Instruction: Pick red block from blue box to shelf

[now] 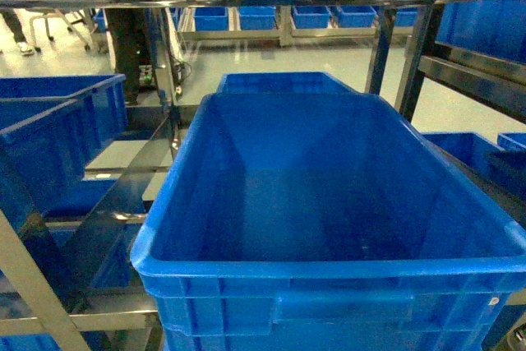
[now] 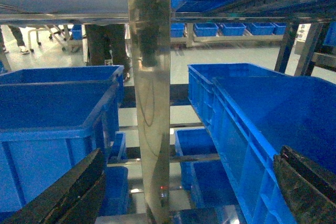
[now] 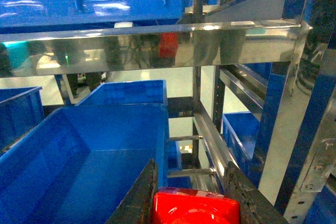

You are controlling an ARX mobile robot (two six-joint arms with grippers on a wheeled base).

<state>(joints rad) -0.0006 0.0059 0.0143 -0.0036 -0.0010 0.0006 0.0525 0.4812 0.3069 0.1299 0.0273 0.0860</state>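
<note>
Shelf [image 3: 157, 45] rail overhead; right end effector [image 3: 191, 203] clamps red block [image 3: 195, 208]; left end effector [image 2: 189, 192] spread, empty.

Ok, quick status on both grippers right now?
Left gripper: open, nothing between its fingers.
Right gripper: closed on the red block, clear of a deep blue crate.
</note>
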